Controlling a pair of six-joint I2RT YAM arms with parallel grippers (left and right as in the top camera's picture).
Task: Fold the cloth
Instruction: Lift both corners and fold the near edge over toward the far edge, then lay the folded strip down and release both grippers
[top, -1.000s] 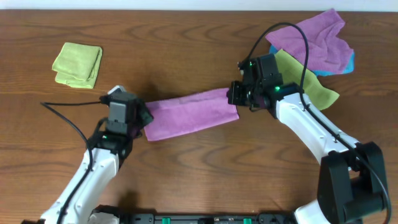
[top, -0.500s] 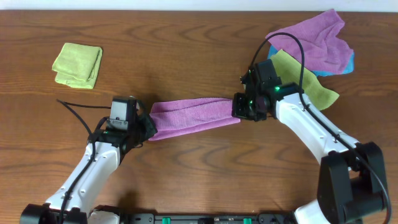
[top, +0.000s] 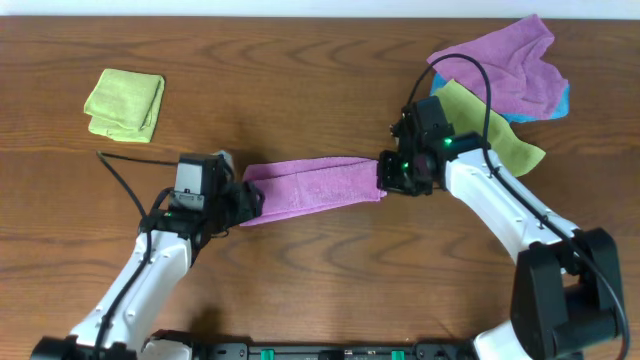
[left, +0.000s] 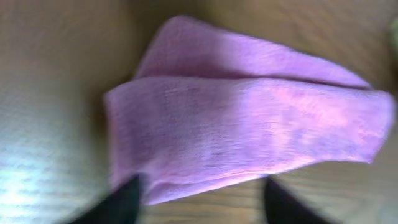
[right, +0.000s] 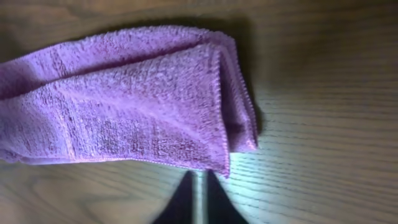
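The cloth (top: 315, 185) is a purple-mauve towel folded into a narrow strip, lying across the table's middle. My left gripper (top: 248, 200) is at its left end. In the left wrist view the gripper's fingers (left: 202, 208) are spread wide and hold nothing, with the cloth (left: 249, 130) just ahead and one corner by the left finger. My right gripper (top: 388, 172) is at the cloth's right end. In the right wrist view its fingers (right: 199, 196) are shut with a hairline gap, their tips at the hem of the cloth (right: 137, 106), with nothing between them.
A folded yellow-green cloth (top: 125, 103) lies at the far left. At the far right lie a rumpled purple cloth (top: 505, 65), a yellow-green cloth (top: 495, 140) under the right arm's cable, and a bit of blue cloth (top: 560, 103).
The cloth has gone from a wider band to a narrower folded strip. My left gripper has moved right along its left end. My right gripper has moved slightly toward the front.
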